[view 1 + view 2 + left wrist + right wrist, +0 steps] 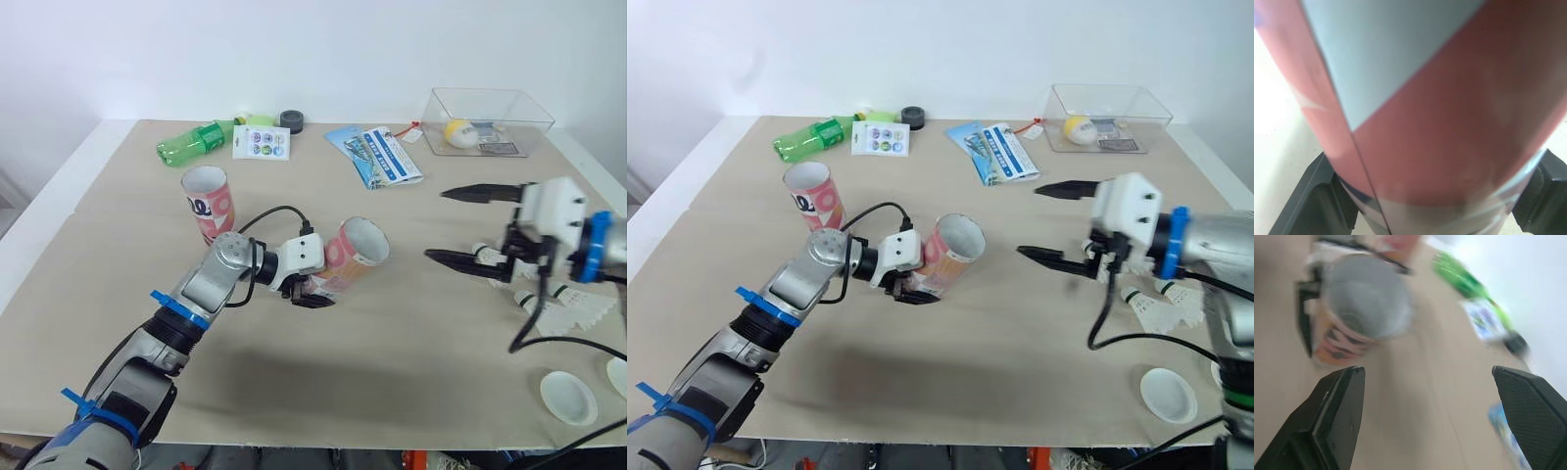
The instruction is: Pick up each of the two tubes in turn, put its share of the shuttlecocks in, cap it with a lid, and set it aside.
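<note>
two tubes: tilted tube (358, 253) clamped in left gripper (315, 292); upright tube (208, 201) standing near desk's (392, 372) far-left corner
right gripper (436, 224): gaping, carrying nothing
risk: tilted tube slipping from low pinch

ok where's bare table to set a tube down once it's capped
Widest bare patch: the near middle, between the held tube and the white lid. Also free left of the standing tube. Crowded: the right side with shuttlecocks, and the far edge with bottle, leaflets, clear box.
</note>
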Robot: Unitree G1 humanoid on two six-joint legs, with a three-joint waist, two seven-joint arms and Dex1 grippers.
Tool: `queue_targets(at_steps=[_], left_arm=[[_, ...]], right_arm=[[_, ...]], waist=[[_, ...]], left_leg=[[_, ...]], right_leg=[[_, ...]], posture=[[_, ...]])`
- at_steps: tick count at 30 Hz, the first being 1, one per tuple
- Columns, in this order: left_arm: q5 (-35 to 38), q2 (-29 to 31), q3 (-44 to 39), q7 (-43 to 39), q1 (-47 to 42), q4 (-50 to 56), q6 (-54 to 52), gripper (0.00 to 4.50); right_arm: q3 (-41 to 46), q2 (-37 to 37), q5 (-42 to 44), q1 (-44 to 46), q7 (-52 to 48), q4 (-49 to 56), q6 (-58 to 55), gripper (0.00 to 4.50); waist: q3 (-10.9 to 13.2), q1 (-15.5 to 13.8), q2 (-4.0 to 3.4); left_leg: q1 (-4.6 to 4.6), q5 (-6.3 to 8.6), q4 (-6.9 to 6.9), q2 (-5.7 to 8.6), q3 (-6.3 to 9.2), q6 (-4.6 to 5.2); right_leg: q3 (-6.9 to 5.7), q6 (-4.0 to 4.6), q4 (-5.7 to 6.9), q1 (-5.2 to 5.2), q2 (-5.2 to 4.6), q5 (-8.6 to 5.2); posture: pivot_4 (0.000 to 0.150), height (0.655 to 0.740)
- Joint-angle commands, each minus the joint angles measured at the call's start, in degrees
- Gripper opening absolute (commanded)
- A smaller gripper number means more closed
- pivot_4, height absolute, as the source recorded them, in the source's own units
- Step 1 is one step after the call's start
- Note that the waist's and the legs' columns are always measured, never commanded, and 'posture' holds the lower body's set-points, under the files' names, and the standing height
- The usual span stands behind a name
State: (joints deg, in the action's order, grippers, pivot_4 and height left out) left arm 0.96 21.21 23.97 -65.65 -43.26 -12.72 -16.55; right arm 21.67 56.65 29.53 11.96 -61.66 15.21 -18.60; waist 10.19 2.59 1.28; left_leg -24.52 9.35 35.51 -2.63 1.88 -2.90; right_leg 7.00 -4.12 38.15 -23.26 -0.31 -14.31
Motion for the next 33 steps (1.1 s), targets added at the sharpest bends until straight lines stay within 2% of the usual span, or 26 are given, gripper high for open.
queue_targets(at_steps=[1,3,7,12,16,22,33], left_arm=[[-0.6,-0.26,0.71,-0.43,-0.15,-0.72,1.04,3.35],[-0.46,-0.77,0.87,-0.61,-0.34,-1.1,1.34,3.35],[-0.22,-1.45,0.9,-0.93,-0.55,-1.56,1.51,3.35],[-0.34,-1.76,0.82,-1.29,-0.56,-2.05,1.69,3.35],[-0.37,-1.82,0.76,-1.52,-0.39,-1.78,1.47,3.35],[-0.35,-2.13,0.66,-1.25,-0.07,-1.38,1.01,3.35],[-0.43,-1.31,0.48,-1.36,0.99,0.38,0.0,3.35]], right_arm=[[11.82,-2.58,5.73,-8.74,5.68,6.18,-10.43,4.46],[18.09,-5.88,8.57,-15.56,9.02,9.16,-15.36,4.46],[26.67,-11.02,7.66,-26.83,11.78,10.97,-17.12,4.46],[31.58,-14.01,6.54,-36.36,11.81,9.13,-16.62,4.46],[32.18,-14.56,6.67,-38.32,12.59,7.75,-17.05,4.46],[28.07,-15.6,5.19,-38.45,13.8,5.22,-16.45,4.46],[17.41,-16.26,0.1,-27.94,18.41,-5.57,-11.59,4.46]], waist=[[0.0,-0.09,0.01],[-0.01,-0.09,0.01],[-0.07,-0.1,-0.09],[-0.09,0.05,-0.11],[-0.12,0.11,-0.15],[-0.12,0.05,-0.13],[-0.16,0.08,-0.18]], left_leg=[[-0.01,0.0,0.0,0.0,0.01,0.0],[-0.02,0.0,0.02,0.01,0.02,0.0],[-0.03,0.0,0.11,0.06,-0.03,0.0],[-0.01,0.0,0.2,0.1,-0.03,0.0],[0.01,0.0,0.24,0.11,-0.1,-0.01],[-0.04,0.01,0.17,0.11,-0.07,-0.02],[-0.06,0.02,0.14,0.17,-0.07,-0.03]], right_leg=[[0.0,0.01,0.0,0.01,0.0,-0.01],[-0.01,0.03,-0.01,0.01,0.0,-0.03],[0.04,0.1,-0.01,0.0,-0.04,-0.07],[0.06,0.09,-0.02,0.05,-0.09,-0.05],[0.12,0.1,-0.03,0.06,-0.12,-0.03],[0.08,0.1,-0.1,0.03,-0.12,-0.07],[0.11,0.08,-0.12,0.03,-0.17,-0.09]], posture=[[0.15,0.74],[0.15,0.74],[0.15,0.74],[0.15,0.74],[0.15,0.74],[0.15,0.74],[0.15,0.74]])
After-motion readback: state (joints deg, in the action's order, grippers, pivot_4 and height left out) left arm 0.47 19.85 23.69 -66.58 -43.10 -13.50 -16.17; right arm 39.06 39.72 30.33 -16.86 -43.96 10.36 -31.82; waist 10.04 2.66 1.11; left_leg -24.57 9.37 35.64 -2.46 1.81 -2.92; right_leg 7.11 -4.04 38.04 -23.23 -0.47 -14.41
